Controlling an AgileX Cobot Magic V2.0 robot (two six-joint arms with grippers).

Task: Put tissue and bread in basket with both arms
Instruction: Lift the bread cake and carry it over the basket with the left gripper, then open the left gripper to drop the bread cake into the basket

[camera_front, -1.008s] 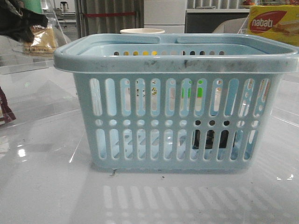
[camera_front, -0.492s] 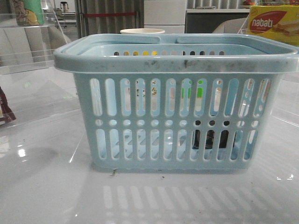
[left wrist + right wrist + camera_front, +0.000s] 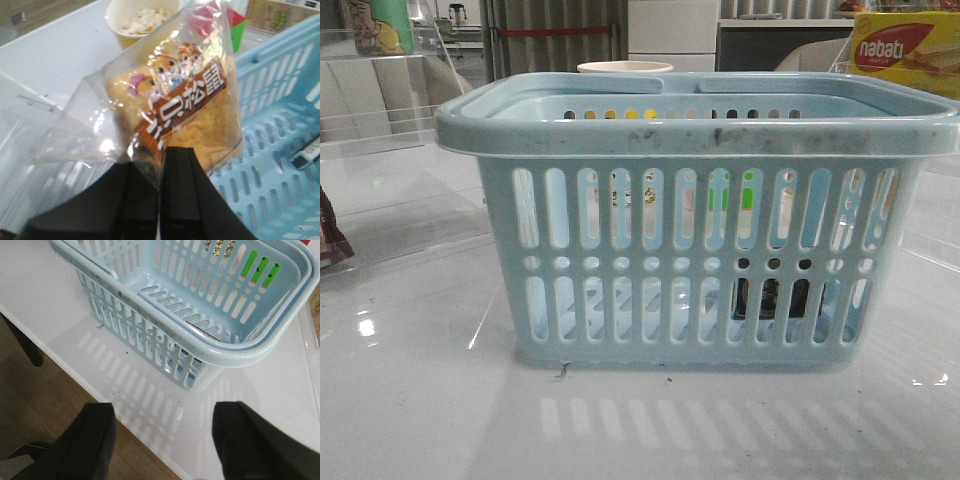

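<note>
The pale blue basket (image 3: 700, 260) stands in the middle of the table. The tissue (image 3: 770, 298), a small blackish pack, lies on its floor at the right, seen through the slots; an end of it shows in the left wrist view (image 3: 306, 156). My left gripper (image 3: 161, 155) is shut on the clear wrapper of the bread (image 3: 200, 120) and holds it in the air beside the basket's wall (image 3: 280, 90). My right gripper (image 3: 162, 412) is open and empty over the table's front edge, short of the basket (image 3: 200, 305). Neither gripper shows in the front view.
A paper cup of food (image 3: 140, 17) stands behind the basket. A yellow-and-red nabati box (image 3: 905, 50) is at the back right. A dark brown packet (image 3: 328, 235) lies at the left edge. Clear acrylic stands (image 3: 390, 110) are at the back left.
My left gripper with the bread was at the front view's upper left a second ago. It has since left that view. The basket and tissue have not moved.
</note>
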